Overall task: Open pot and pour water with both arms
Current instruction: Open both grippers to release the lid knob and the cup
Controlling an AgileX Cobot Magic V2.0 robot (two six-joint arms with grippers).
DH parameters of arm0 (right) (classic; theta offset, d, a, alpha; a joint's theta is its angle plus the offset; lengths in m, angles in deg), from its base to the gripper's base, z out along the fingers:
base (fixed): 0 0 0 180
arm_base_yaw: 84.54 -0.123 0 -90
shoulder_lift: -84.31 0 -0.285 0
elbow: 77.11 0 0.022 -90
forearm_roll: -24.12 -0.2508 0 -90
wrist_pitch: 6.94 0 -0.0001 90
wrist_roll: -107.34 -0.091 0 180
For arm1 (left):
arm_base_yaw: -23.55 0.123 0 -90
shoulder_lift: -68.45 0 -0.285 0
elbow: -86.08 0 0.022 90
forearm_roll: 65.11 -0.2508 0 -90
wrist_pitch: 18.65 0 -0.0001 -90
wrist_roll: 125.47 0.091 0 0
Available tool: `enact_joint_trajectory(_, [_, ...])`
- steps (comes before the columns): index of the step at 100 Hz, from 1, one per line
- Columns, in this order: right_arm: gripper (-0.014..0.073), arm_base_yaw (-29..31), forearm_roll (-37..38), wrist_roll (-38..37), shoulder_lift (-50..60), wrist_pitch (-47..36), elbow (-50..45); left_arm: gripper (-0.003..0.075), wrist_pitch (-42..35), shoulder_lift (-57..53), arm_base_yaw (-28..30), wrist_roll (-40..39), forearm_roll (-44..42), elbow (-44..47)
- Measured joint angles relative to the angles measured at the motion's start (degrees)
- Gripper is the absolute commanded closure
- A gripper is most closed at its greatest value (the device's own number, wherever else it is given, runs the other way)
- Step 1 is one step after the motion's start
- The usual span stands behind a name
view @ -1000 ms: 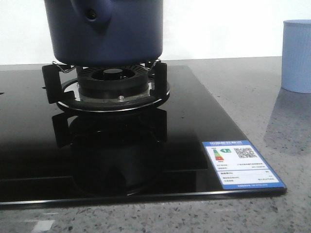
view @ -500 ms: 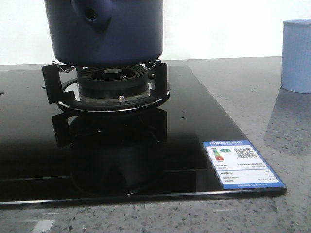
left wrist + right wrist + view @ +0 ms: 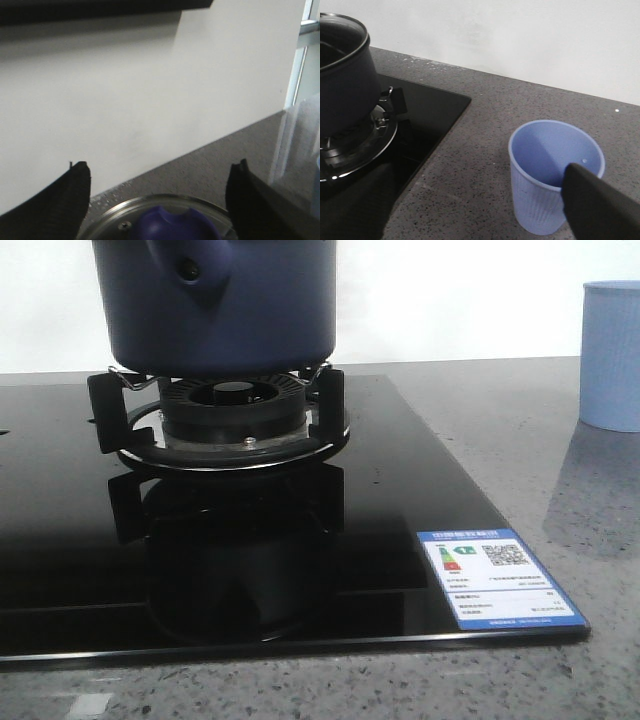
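Observation:
The navy-blue pot (image 3: pixel 215 305) stands on the burner's black pan support (image 3: pixel 225 420), its handle lug with a hole facing the front camera. A glass lid with a steel rim (image 3: pixel 150 210) and a blue knob (image 3: pixel 177 227) covers it. My left gripper (image 3: pixel 160 200) hovers over the lid, open, its two black fingers wide apart on either side of the knob and touching nothing. My right gripper (image 3: pixel 480 210) is open above the counter, between the pot (image 3: pixel 342 75) and a pale blue ribbed cup (image 3: pixel 547 175). Neither gripper shows in the front view.
A black glass hob (image 3: pixel 400 500) with an energy-label sticker (image 3: pixel 500 578) lies on the speckled grey counter (image 3: pixel 560 490). The pale blue cup (image 3: pixel 612 355) stands on the counter to the right of the hob. A white wall runs behind.

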Motion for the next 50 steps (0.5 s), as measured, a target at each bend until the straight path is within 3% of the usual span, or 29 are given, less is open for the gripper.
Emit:
enact_joint_trajectory(18, [0.0674,-0.1,-6.1,-0.5,0.0,0.0,0.0,0.0697,0.1,-5.4,5.4,0.0,0.0,0.0])
enact_joint_trajectory(21, [0.0662,-0.1,-7.4,-0.5,0.0,0.0,0.0,0.0742,0.4,-6.1,6.4,0.0,0.0,0.0])
enact_joint_trajectory(39, [0.0659,-0.1,-15.1,-0.6,0.0,2.2,0.0,0.0741,4.7,-10.1,13.2,0.0,-0.3,0.0])
enact_joint_trajectory(50, [0.0652,-0.1,-25.1,-0.7,0.2,5.2,0.0,0.0741,7.2,-12.8,17.2,0.0,-0.4,0.0])
